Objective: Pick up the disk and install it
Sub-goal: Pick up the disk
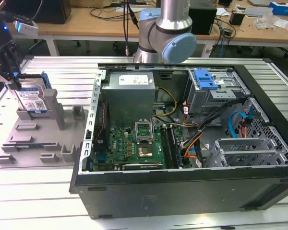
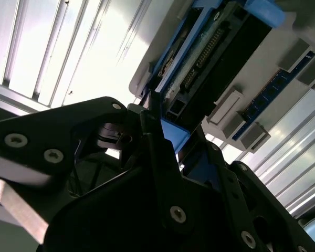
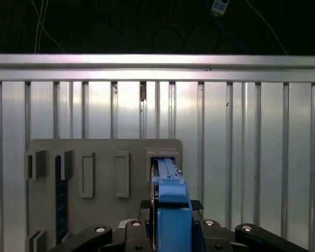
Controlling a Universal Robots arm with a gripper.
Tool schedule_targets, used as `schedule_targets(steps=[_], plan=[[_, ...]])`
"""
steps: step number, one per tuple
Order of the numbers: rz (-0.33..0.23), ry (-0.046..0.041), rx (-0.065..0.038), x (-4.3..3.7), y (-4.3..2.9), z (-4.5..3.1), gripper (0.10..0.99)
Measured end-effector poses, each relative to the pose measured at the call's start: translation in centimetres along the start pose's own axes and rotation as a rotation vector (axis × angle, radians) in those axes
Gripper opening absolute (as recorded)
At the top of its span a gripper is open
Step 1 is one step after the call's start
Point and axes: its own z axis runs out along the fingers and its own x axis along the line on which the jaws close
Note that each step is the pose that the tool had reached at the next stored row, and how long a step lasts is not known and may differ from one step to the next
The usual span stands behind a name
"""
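Disk (image 1: 32, 99) stands on edge at the far end of the grey fixture plate (image 1: 43, 143), on the exterior view's left, lower end in a slot. Its long axis looks approx upright, label face toward the camera and blue frame along the top and the exterior view's right edge. End effector (image 1: 13, 81) comes down from above and is closed on the disk's blue frame. In the first wrist view the frame sits btwn the black fingers (image 3: 197, 207), w/ the disk (image 3: 170, 178) running down into the plate's (image 3: 105, 220) slot. The second wrist view shows the disk (image 2: 220, 63) connector side and the end effector (image 2: 165, 131) clamped on a blue corner. Can't tell if the disk is lifted off its seat at all. A grey post (image 1: 57, 112) stands just beside the disk on the exterior view's right, w/ a small block (image 1: 77, 112) further on. Then comes the side wall of the open PC case (image 1: 182, 191), so post and wall stand btwn disk and case. Inside the case, a drive cage w/ a blue tab (image 1: 205, 79) sits at the far side. Arm (image 1: 170, 33) rises behind the case. All rests on a slotted alu bench (image 1: 38, 201). Count: 1 disk, 1 plate, 1 case, 1 arm, 1 end effector, 1 RAM stick (image 1: 33, 145) on edge in the plate.
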Motion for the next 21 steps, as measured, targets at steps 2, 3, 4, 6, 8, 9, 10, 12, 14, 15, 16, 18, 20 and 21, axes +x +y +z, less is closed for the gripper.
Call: schedule_targets(steps=[2, 3, 4, 6, 8, 9, 10, 12, 14, 15, 16, 18, 20, 21], plan=[[0.000, 0.0000, 0.000, 0.00, 0.00, -0.18, 0.365], [0.000, 0.0000, 0.000, 0.00, 0.00, -0.27, 0.365], [0.000, 0.0000, 0.000, 0.00, 0.00, -0.35, 0.365], [0.000, 0.0000, 0.000, 0.01, 0.00, -0.80, 0.365], [0.000, 0.0000, 0.000, 0.01, 0.00, -1.10, 0.365], [0.000, 0.0000, 0.000, 0.01, 0.00, -1.31, 0.365], [0.000, 0.0000, 0.000, 0.01, 0.00, -1.52, 0.365], [0.000, -0.0001, 0.000, 0.02, 0.00, -1.93, 0.365], [0.000, -0.0003, 0.000, 0.02, 0.00, -2.38, 0.365], [0.000, -0.0004, 0.000, 0.02, 0.00, -2.58, 0.365], [0.000, -0.0006, 0.000, 0.03, 0.00, -3.03, 0.365], [0.000, -0.0009, 0.001, 0.03, 0.00, -3.73, 0.365], [0.000, -0.0015, 0.001, 0.04, 0.00, -4.41, 0.365], [0.000, -0.0016, 0.001, 0.04, 0.00, -4.62, 0.365]])
